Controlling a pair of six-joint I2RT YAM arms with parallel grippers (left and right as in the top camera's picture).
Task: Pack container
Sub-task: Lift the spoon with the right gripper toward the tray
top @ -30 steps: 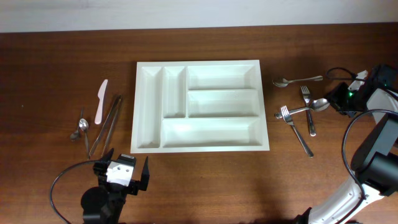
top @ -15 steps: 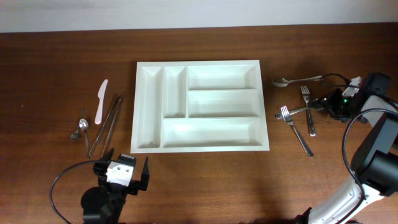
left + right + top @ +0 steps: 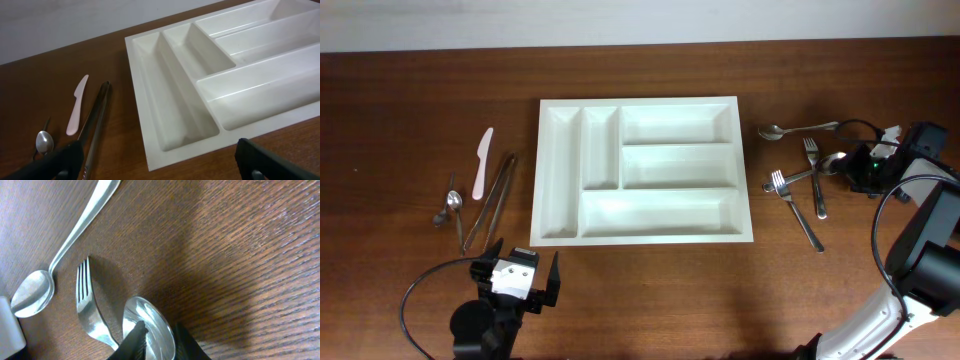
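At the left of the brown wooden bench [image 3: 400, 100], a small steel spoon [image 3: 451, 203], pale plastic knife [image 3: 482, 163] and long metal tongs [image 3: 492, 198] are lying unpacked, with your left tool [image 3: 520, 258] hanging wide open nearby. The large white five-compartment plastic tray [image 3: 640, 237] is sitting centred and empty, with bare wood all round. Rightwards, your right tool [image 3: 157, 342] is straddling a large silver spoon [image 3: 150, 325] beside crowded steel forks [image 3: 814, 178]; whether it is gripping cannot be told.

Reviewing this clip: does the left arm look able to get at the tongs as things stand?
Probably yes. The left gripper is open and sits close to the near end of the tongs, with only bare table between them. The small spoon lies close beside them.
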